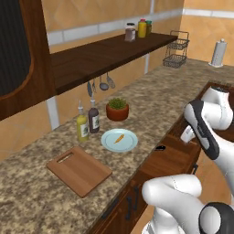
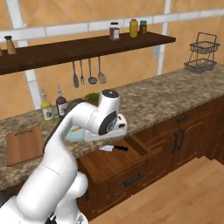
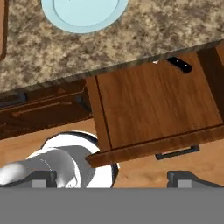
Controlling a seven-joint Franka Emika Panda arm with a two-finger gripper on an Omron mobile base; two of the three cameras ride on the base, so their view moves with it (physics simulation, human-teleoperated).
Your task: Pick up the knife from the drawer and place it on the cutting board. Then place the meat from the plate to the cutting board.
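Note:
The drawer (image 3: pixel 157 105) stands pulled out below the counter edge, its black bar handle (image 3: pixel 177 152) toward me. The knife (image 2: pixel 113 148) lies at the drawer's back, blade partly under the counter; its black handle (image 3: pixel 179 64) shows in the hand view. My gripper (image 3: pixel 114 180) hangs open above the drawer's front, well apart from the knife, with nothing between its fingers (image 3: pixel 188 178). On the counter, the reddish-brown cutting board (image 1: pixel 78 170) lies to the left. The light blue plate (image 1: pixel 129 142) beside it carries the small orange meat (image 1: pixel 119 138).
Two bottles (image 1: pixel 82 128) and a potted plant (image 1: pixel 117 109) stand behind the plate. Utensils (image 1: pixel 104 84) hang under a dark shelf (image 1: pixel 91 57) bearing jars. A wire basket (image 1: pixel 177 50) and a paper towel roll (image 1: pixel 219 52) sit far right. Closed cabinet doors (image 2: pixel 179 140) flank the drawer.

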